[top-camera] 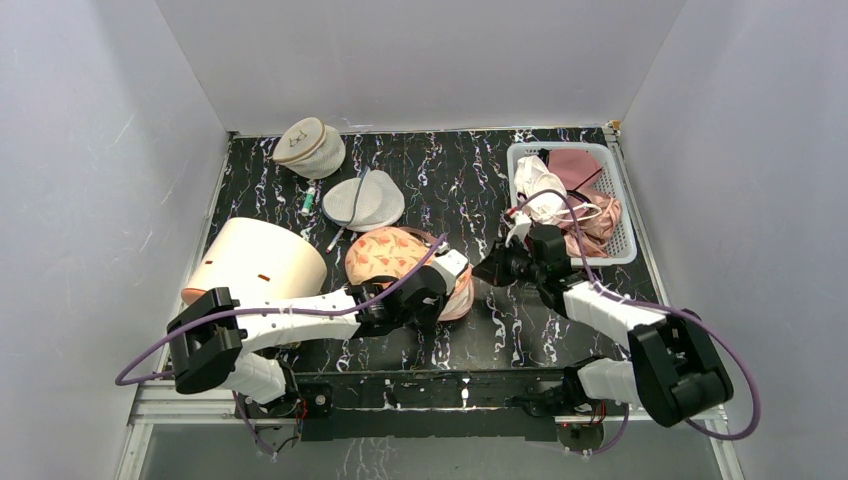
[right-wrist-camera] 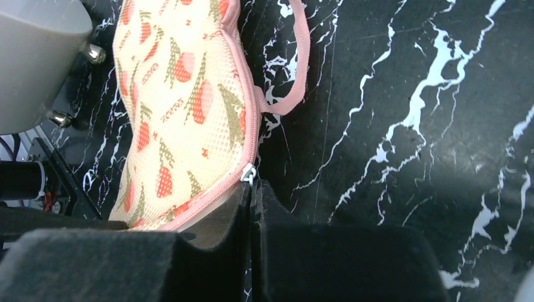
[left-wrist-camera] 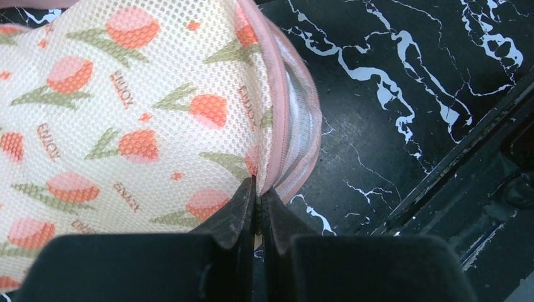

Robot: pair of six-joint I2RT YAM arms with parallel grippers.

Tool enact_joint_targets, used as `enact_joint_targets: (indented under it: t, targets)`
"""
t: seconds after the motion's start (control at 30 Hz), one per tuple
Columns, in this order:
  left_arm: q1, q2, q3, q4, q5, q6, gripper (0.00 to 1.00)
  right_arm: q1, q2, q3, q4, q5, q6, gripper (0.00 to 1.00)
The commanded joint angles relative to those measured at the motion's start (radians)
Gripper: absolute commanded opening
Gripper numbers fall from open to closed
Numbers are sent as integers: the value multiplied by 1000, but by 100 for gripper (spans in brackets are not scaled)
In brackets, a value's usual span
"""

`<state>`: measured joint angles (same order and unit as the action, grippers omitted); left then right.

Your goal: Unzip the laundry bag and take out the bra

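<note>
**Both tools pinched shut on the bag, zip hardly open**

The bag lies mid-table, towards the near side. The left tool nips its pink edge and the right tool the pull. The small pull may slip free, or the soft bag may drag along if the left hold gives. Only the left wrist view shows the seam gaping; no view shows the bra, which is likely inside.

Peach floral laundry bag (pink zipper edge) on black white-veined table.
</note>
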<state>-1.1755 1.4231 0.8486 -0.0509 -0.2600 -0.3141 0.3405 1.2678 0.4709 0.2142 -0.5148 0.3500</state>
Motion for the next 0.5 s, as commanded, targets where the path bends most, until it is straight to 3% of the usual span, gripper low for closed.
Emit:
enact_joint_targets:
  t: [0.0,0.27,0.43,0.47]
  targets:
    - [-7,-25,-5,-18,7,13,0,-14,-111,-55,49,71,32,0]
    - [-8,-127,-84,-96,-37,-17,0,-14,-185,-96,20,-32,86,0]
    - [-6,-165,-44,-203,31,-47,38,3,-202,-74,-52,-89,76,0]
    - [-7,-165,-22,-218,51,-48,41,12,-208,-69,-67,-88,77,0]
